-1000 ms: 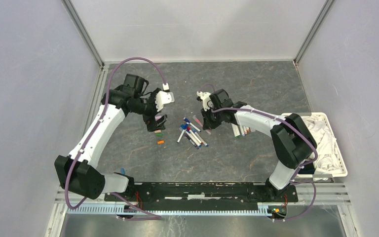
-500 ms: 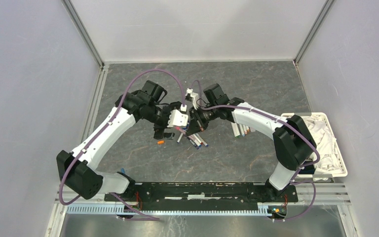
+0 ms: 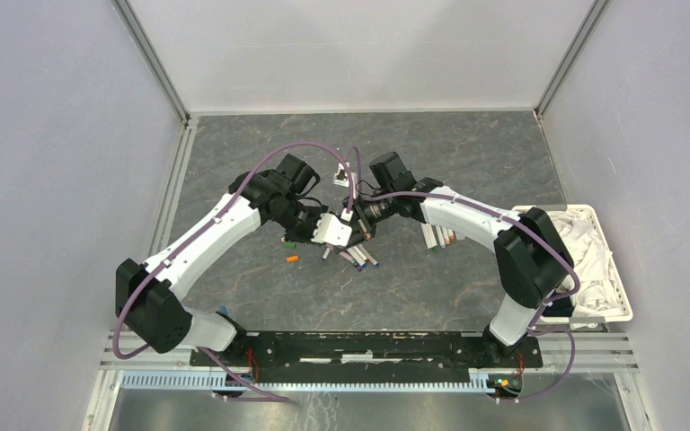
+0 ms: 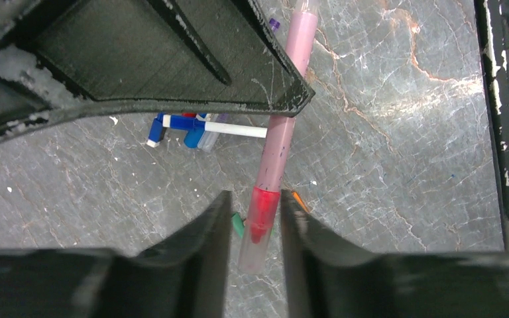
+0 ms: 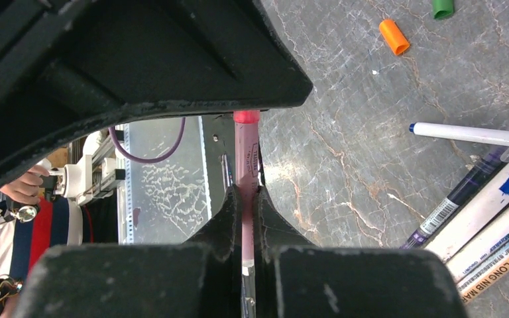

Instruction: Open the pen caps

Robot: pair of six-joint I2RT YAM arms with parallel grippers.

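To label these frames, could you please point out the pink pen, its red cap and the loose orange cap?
pink pen (image 4: 276, 156), left wrist view, mid-barrel.
red cap (image 4: 260, 218), left wrist view, its coloured middle.
orange cap (image 5: 394, 36), right wrist view, its middle.

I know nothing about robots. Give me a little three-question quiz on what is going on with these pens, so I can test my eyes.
1. True or false: the right fingers are clamped on a pink pen.
2. The left fingers stand on either side of that pen's cap. What colour is it? A blue, B red, C yellow.
3. Fill in: two loose caps lie on the table in the right wrist view, one orange and one ____.
Key: 1 true; 2 B; 3 green.
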